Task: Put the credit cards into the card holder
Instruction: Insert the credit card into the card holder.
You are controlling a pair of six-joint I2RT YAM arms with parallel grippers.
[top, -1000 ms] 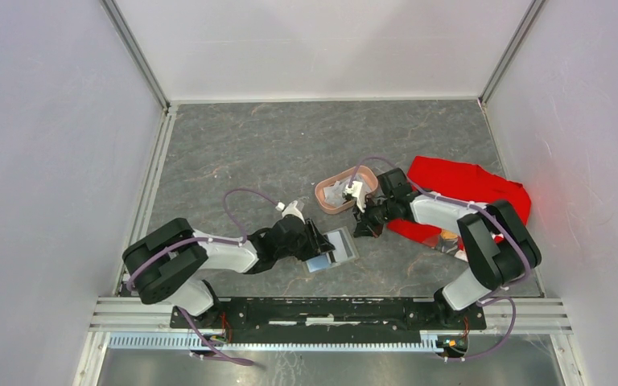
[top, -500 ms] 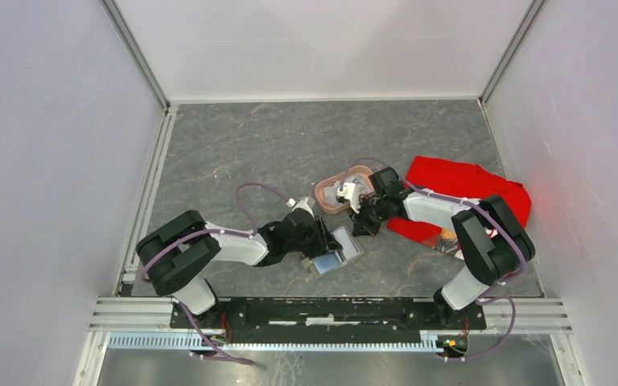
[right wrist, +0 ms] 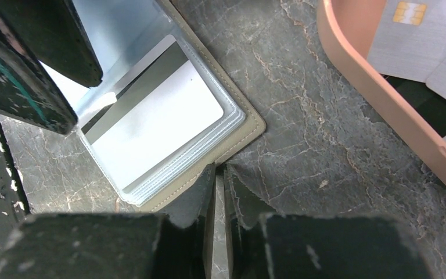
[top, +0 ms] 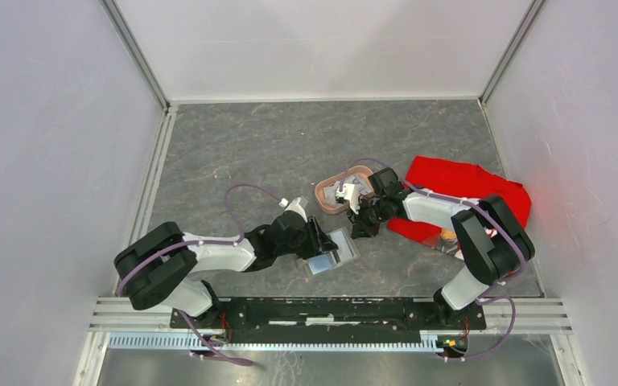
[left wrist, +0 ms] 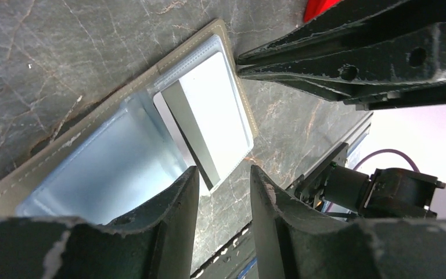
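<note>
- Right gripper [right wrist: 219,174], nearly pressed together and empty, sits at the corner of the holder [right wrist: 250,125], lower middle.
- Left gripper [left wrist: 223,174], spread, stands over the open holder; one card [right wrist: 162,116] lies in its pocket.
- Probably next: push the card further into the pocket with the left gripper.

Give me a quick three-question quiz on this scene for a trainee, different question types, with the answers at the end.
1. True or false: the wallet lies open on the table.
2. Where are the loose cards? A) pink tray B) a cup C) a drawer
3. Fill in: the wallet's clear pocket holds a white ___.
Key: 1 true; 2 A; 3 card.
</note>
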